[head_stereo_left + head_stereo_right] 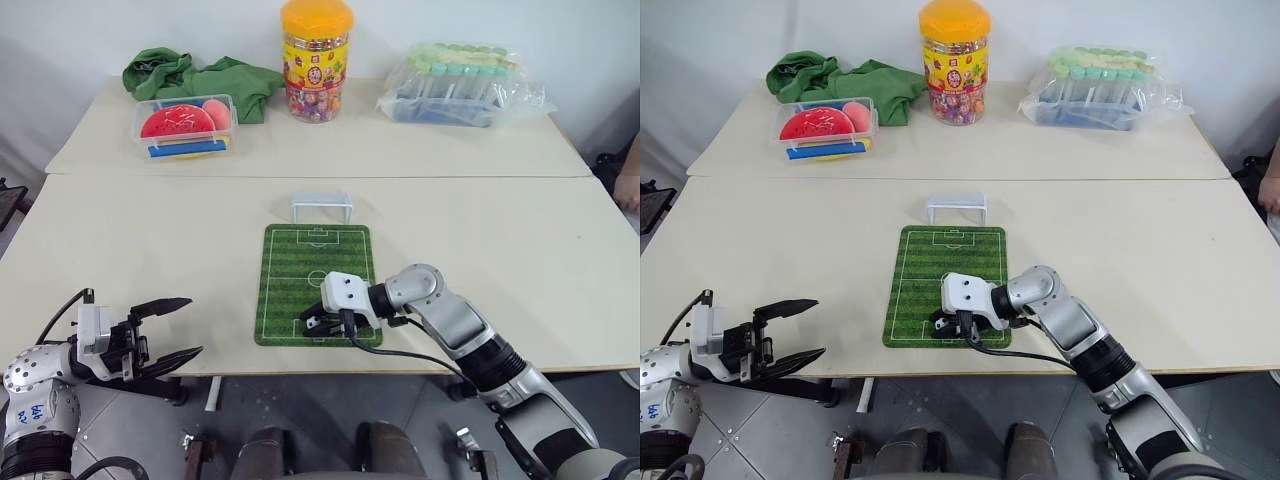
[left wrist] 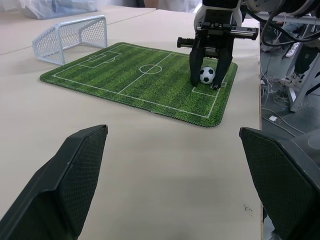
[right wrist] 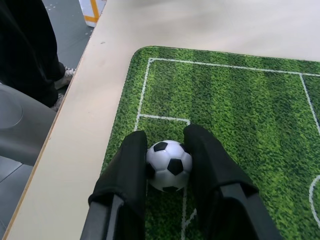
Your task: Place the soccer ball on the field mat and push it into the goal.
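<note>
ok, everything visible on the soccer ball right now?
The soccer ball is tiny, white with black patches, glossy like plastic. It sits on the field mat, on the white box lines at the mat's near end, far from the goal. The right gripper straddles it, one black finger on either side, pads at or almost touching it.

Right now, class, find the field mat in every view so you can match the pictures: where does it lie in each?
Left eye view: field mat at table centre, goal just beyond it.
Right eye view: field mat again at table centre.
Left wrist view: field mat ahead, beside the goal.
Right wrist view: field mat under the soccer ball.
Shared landmark: right gripper at the mat's near end.
</note>
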You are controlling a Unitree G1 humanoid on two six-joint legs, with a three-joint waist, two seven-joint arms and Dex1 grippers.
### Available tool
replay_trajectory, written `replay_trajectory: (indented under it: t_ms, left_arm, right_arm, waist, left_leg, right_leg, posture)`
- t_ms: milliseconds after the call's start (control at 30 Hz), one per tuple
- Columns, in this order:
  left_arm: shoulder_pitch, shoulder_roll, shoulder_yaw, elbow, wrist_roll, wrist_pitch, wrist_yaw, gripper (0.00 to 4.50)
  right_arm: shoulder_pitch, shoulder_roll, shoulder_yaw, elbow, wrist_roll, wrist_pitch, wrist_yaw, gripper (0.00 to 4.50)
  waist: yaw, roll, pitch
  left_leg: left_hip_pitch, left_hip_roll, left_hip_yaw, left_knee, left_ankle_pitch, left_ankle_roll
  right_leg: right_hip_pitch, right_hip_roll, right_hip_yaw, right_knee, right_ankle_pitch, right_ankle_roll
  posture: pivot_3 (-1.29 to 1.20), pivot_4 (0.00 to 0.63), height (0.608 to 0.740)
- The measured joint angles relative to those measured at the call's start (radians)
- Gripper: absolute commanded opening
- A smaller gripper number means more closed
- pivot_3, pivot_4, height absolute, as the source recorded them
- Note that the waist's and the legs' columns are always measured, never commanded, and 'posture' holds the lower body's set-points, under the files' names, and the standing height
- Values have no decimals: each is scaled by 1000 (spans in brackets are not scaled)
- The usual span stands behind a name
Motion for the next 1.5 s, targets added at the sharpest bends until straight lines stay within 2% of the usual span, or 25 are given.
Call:
replay_trajectory:
  t_ms: [500, 800, 900, 1000, 1067, 1500]
  left_arm:
    - [-20, 0, 0, -7, 0, 1, 1, 4500]
    - [-30, 0, -1, -7, 0, 8, 1, 4500]
    - [-30, 0, -1, -7, 0, 12, 1, 4500]
    - [-32, 0, -2, -8, 0, 20, 1, 4500]
    - [-31, 0, -2, -8, 0, 24, 0, 4500]
    - [0, 6, -1, -47, -12, 76, 0, 4500]
  right_arm:
    - [1, 0, -1, -15, 5, -6, 32, 2092]
    - [-33, -40, -59, -201, 58, 73, 37, 2092]
    - [-1, -63, -59, -277, 60, 102, 31, 1503]
    - [51, -101, -54, -340, 66, 113, 39, 467]
    - [98, -110, -48, -346, 65, 119, 29, 63]
    - [134, -38, -26, -275, 85, 154, -62, 63]
  waist:
    - [0, 0, 0]
    - [1, 0, 0]
    - [3, 0, 0]
    - [4, 0, 0]
    - [4, -1, 0]
    - [1, -2, 0]
  left_leg:
    - [0, 0, 0, 0, 0, 0]
    - [0, 0, -1, 0, -1, 0]
    - [0, 0, 0, 0, -1, 0]
    - [0, 0, 0, 0, -1, 0]
    - [0, 0, 0, 0, -1, 0]
    - [0, 0, 0, 0, -1, 0]
  right_leg:
    - [0, 0, 0, 0, 0, 0]
    - [0, 0, 0, 0, 0, 0]
    - [0, 0, 0, 0, 0, 0]
    - [0, 0, 0, 0, 0, 0]
    - [0, 0, 0, 0, 0, 0]
    - [0, 0, 0, 0, 0, 0]
  posture:
    - [0, 150, 740]
    - [0, 150, 740]
    - [0, 150, 740]
    - [0, 150, 740]
    - [0, 150, 740]
    - [0, 150, 740]
